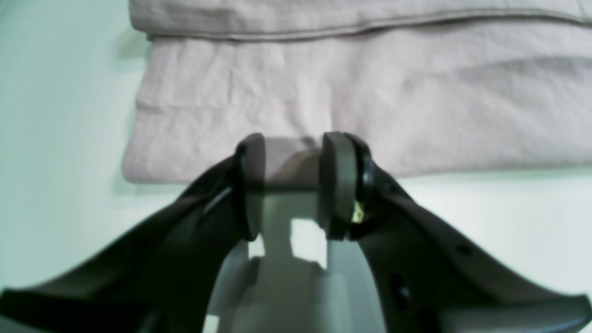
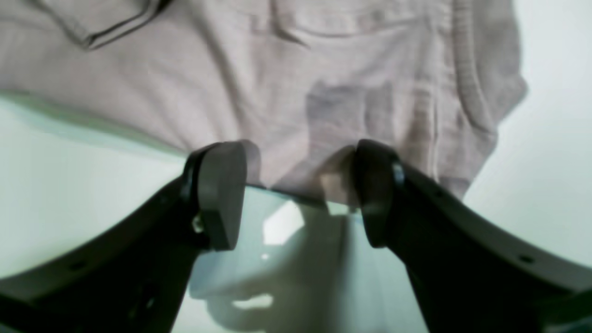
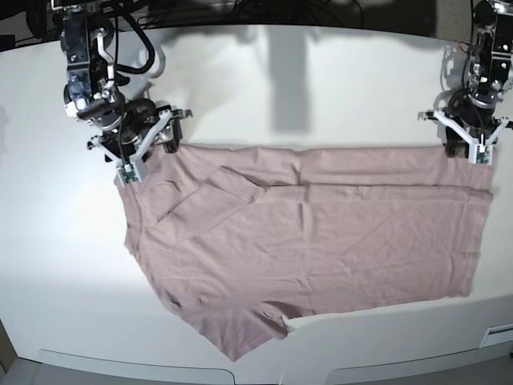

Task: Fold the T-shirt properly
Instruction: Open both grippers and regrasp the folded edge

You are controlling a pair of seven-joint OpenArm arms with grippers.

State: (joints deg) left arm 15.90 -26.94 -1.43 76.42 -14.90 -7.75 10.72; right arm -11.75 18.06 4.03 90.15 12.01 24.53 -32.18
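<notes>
the shirt (image 3: 321, 233) lies flat on the table (image 3: 337, 88), long axis running left to right in the base view, with its far long edge folded over into a band along the top. a sleeve (image 3: 248, 329) juts out at the near edge toward the left; the straight hem end (image 3: 481, 233) faces that view's right. fabric is wrinkled, with a seam line parallel to the fold. the left gripper (image 1: 292, 182) sits at the far right corner in the base view, jaws part way in, straddling the shirt edge; whether it pinches the cloth cannot be told. the right gripper (image 2: 298, 192) sits at the far left corner, jaws spread wide with the cloth edge between them, not clamped. the table is white and glossy, showing shadows and reflections; dark cables (image 3: 200, 12) run behind its far edge.
</notes>
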